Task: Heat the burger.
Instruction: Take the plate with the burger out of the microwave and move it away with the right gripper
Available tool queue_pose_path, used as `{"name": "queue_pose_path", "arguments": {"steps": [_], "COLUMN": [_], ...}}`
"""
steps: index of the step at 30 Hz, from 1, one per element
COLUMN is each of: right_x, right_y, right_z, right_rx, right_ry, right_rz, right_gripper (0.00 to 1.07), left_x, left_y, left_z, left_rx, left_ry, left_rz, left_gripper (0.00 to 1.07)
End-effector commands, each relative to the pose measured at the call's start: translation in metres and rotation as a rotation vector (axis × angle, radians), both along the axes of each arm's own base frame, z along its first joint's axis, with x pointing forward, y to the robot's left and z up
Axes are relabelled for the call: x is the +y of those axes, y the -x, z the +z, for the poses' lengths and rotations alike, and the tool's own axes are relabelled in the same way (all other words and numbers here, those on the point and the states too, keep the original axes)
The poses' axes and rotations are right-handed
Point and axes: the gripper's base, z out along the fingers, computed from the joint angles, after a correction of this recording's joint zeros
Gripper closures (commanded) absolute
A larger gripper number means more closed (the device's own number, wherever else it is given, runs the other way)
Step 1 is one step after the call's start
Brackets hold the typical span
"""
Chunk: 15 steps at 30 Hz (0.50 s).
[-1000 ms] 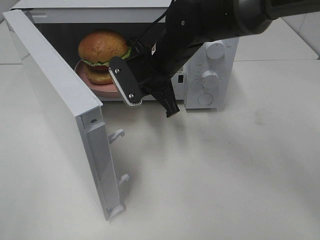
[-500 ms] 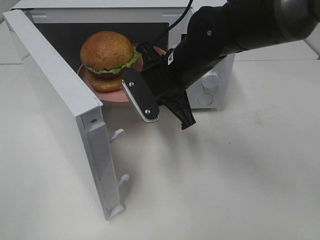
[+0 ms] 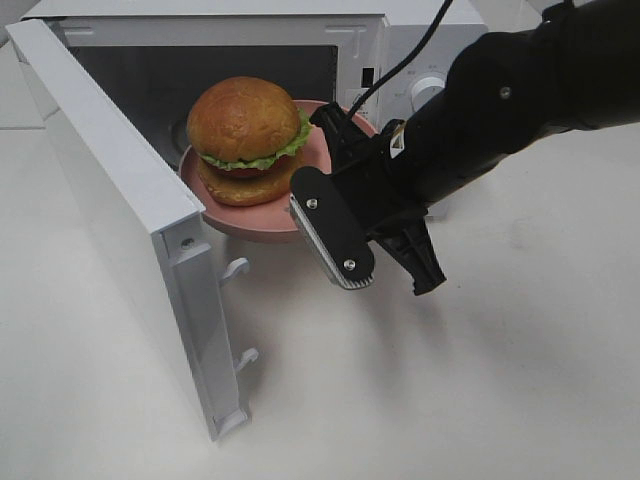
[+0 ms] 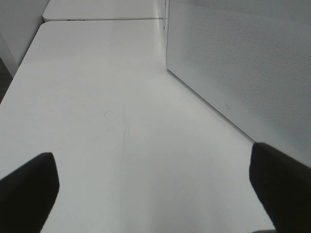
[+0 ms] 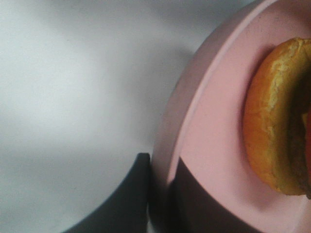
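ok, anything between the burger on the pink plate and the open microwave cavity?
Nothing visible. The white microwave's door is swung wide, and the round pink plate, clamped at its rim by the right gripper, holds the golden-bun burger right at the dark cavity's mouth. No object shows inside.

The desk is a plain white surface, matte, filling most of the exterior high view. Seams run across it toward the back on both sides, dividing it into panels. A faint grey smudge marks the surface at the right. Soft shadows fall on it; lighting is even and diffuse, with no hard glare. In the left wrist view the same white surface carries a few thin hairline scratches, ends at a rounded corner, and a second white panel lies beyond a narrow gap.
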Motion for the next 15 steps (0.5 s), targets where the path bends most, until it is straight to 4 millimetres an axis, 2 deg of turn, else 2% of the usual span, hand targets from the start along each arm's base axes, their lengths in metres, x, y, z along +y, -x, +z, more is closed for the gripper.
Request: {"name": "queue_pose_path", "arguments": {"steps": [1,3,6,15], "right_x": [-0.004,-0.013,-0.015,-0.037], "right_y": [0.000,0.013,0.016,0.046], "right_z": [0.017,0.017,0.017,0.017], "right_rx": [-0.088,-0.079,-0.078,-0.062], "right_ry": [-0.065,-0.059,-0.057,-0.048], "right_rz": [-0.018,-0.017,-0.017,-0.019], "right_gripper": [1.07,1.07,1.07,1.07], "left_x": [0.000,0.000,0.000,0.000], "left_y": [0.002,0.002,0.002,0.002], "left_z": [0.000,0.000,0.000,0.000], "left_rx": [-0.030,-0.030,-0.030,-0.030], "left_ry": [0.011,0.011,0.011,0.011], "left_rz": [0.002,0.002,0.002,0.002], "left_gripper": [0.06,0.06,0.06,0.06]}}
